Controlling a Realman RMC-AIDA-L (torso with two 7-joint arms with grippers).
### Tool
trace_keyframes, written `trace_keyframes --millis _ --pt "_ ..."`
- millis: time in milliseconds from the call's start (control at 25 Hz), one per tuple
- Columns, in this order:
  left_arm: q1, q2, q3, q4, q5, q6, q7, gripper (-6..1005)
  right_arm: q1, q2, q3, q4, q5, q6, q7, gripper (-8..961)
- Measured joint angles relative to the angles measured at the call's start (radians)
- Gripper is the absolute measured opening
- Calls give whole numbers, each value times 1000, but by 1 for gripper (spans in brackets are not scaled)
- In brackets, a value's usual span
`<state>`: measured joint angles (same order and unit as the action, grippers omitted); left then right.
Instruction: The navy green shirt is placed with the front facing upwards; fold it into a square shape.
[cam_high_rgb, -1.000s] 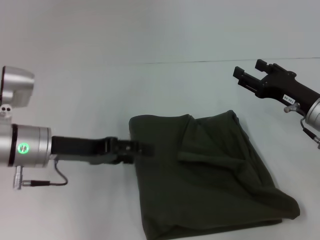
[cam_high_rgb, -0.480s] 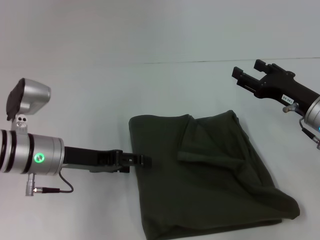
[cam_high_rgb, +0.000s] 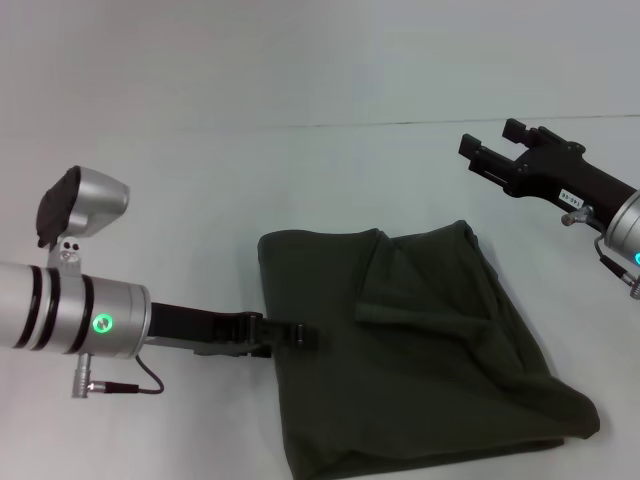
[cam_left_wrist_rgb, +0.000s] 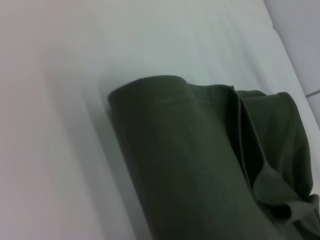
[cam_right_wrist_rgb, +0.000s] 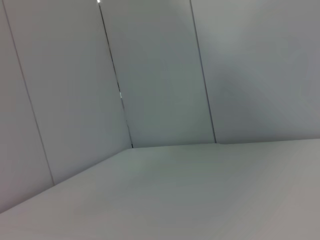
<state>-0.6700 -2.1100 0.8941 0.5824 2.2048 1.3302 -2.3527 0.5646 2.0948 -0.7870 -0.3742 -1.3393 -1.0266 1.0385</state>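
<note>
Our left claw (cam_high_rgb: 295, 336) reaches the folded shirt (cam_high_rgb: 420, 350)'s left edge, its opening indiscernible; right claw (cam_high_rgb: 485, 160) hangs open, empty. Next we tidy the square.

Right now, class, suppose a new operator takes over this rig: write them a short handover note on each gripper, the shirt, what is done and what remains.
Left gripper: low at the left edge of the navy green shirt; whether it grips the cloth cannot be told.
Right gripper: raised over the white table, far right, well clear of the shirt, jaws open, holding nothing.
Shirt: lies folded into a rough, rumpled block, plain green side up, no print showing.
Done: main folds are in.
Left: probably tidy the loose flap and edges into a neater square.
</note>
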Motion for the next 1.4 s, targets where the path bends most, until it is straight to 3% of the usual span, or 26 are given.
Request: trace_keyframes --millis 880,1400 --pt "-56 -13 9 -58 -2 -14 8 803 4 2 0 2 -3 -1 -2 795" --pt "-58 -18 17 -57 -5 -60 33 273 13 2 -10 3 -4 -1 -2 795"
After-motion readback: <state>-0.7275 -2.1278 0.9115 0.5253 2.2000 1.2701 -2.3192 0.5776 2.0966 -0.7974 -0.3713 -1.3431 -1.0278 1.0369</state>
